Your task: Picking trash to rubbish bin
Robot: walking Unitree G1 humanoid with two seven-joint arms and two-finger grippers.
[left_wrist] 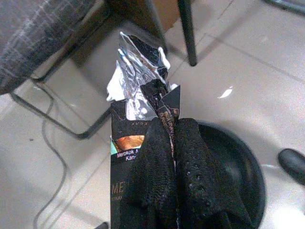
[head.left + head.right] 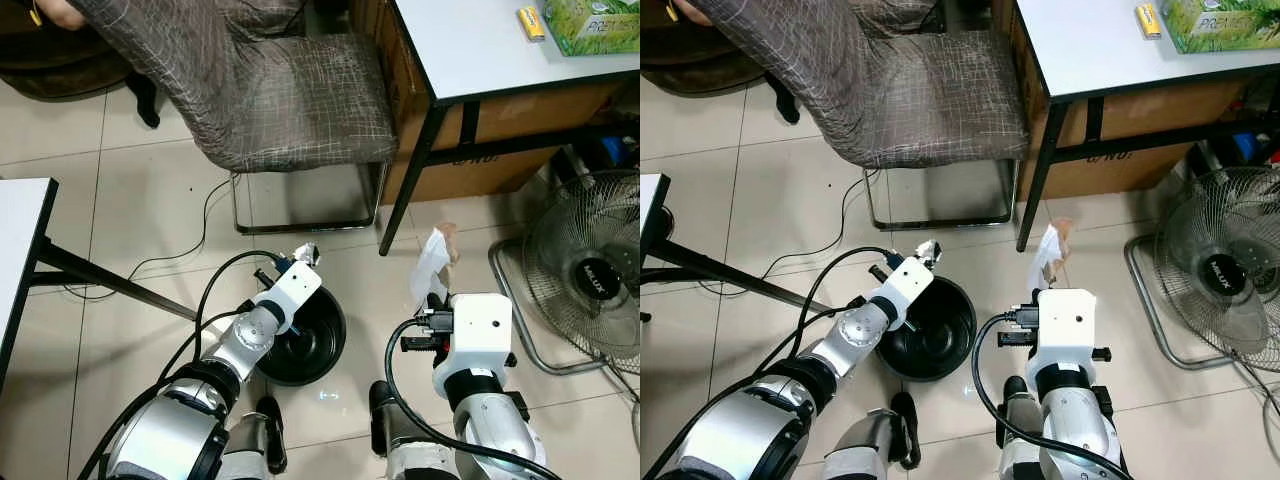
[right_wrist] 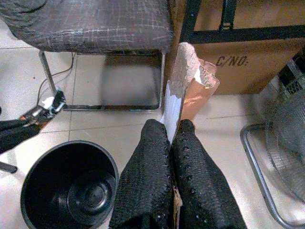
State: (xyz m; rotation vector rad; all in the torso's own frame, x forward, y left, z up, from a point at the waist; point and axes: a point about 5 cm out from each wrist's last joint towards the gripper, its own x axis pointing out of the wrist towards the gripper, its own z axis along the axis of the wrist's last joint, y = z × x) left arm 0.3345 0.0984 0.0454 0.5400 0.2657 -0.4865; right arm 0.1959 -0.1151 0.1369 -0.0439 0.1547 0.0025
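Gripping a torn foil wrapper, the left gripper hung over the black bin. Right gripper fingers were clamped on crumpled paper beside it.

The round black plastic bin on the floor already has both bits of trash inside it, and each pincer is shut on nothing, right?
No. The round black plastic bin is empty in the right wrist view. The left pincer grips a torn black foil packet; the right pincer grips crumpled white and brown paper.

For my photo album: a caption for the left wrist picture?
Left tool pinching a torn foil wrapper above the black bin.
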